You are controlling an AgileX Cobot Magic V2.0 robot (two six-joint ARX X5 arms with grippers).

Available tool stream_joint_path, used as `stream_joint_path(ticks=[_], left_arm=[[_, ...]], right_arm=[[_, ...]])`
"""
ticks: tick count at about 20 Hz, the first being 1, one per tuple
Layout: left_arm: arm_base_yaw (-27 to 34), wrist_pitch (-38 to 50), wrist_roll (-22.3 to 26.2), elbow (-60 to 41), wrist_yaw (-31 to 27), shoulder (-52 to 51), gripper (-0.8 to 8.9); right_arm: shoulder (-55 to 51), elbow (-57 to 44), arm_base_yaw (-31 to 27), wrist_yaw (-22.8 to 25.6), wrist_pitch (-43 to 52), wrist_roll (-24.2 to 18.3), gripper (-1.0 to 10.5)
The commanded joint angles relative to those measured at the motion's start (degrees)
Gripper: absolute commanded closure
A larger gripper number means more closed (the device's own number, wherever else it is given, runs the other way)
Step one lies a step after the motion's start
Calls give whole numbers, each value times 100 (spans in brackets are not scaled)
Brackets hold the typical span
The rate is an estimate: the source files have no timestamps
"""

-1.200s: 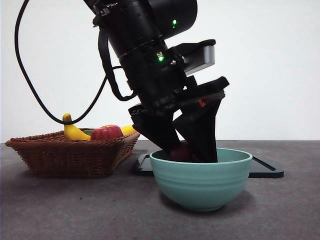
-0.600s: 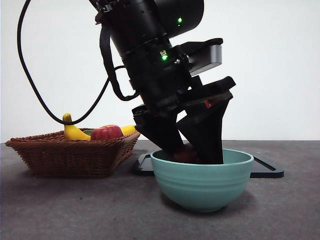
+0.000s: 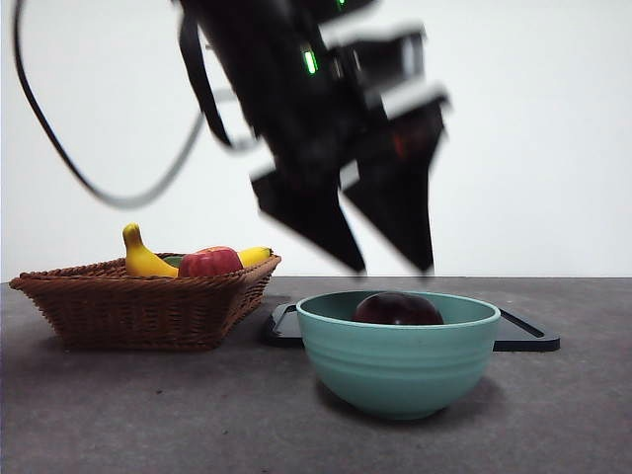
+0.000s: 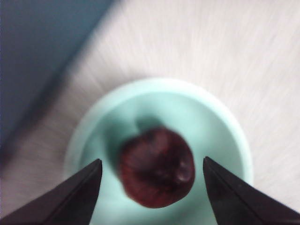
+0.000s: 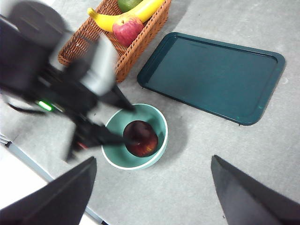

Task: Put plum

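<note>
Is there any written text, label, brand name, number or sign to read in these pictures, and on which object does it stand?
None can be read. The plum, the green bowl, the wicker basket, the dark tray and the left gripper above the bowl show no legible writing. The arm is motion-blurred; only a green light shows, no characters.
</note>
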Motion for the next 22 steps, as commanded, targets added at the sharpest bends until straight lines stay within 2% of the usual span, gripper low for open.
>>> stream_joint_path(ticks=[1, 9, 12, 15, 19, 22], left_arm=[[142, 13, -166, 133, -20, -584, 466], [1250, -682, -398, 129, 59, -2605, 471], [1705, -1110, -396, -57, 483, -3110, 471], [2024, -1069, -466, -887, 1012, -3713, 471], [2046, -1056, -573, -2037, 1613, -4308, 471], [2037, -1143, -570, -2326, 2105, -4465, 471]], right_arm=[[39, 116, 24, -7, 39, 17, 556], [262, 114, 24, -11, 37, 17, 556], [455, 114, 24, -13, 37, 15, 556], [678, 111, 33, -15, 39, 11, 556], [905, 24, 212, -11, 46, -26, 556], [990, -184, 369, -11, 94, -26, 556]])
